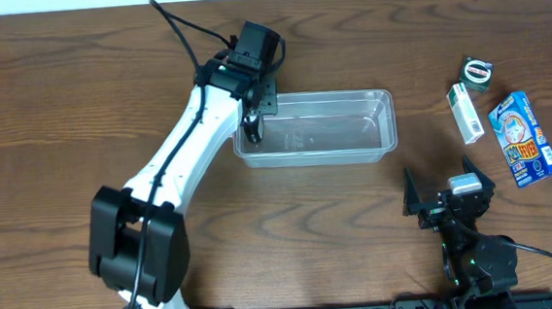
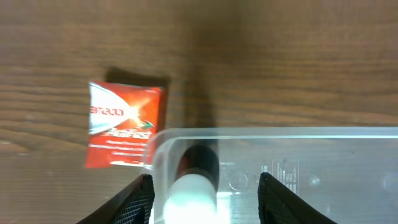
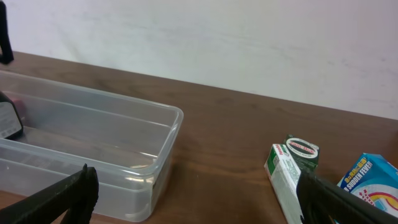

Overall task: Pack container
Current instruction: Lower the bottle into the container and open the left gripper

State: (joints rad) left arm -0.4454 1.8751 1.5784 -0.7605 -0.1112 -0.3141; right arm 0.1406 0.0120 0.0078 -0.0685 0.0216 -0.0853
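The clear plastic container lies at the table's middle. My left gripper hangs over its left end with jaws open. In the left wrist view the container's corner shows, and a small black bottle with a white cap lies between the open jaws, not touched by either one. A red packet lies on the table just outside that corner. My right gripper is open and empty, near the front right. In its view the container is at the left.
At the right lie a round tin, a white and green box and a blue packet. The right wrist view also shows the box, the tin and the blue packet.
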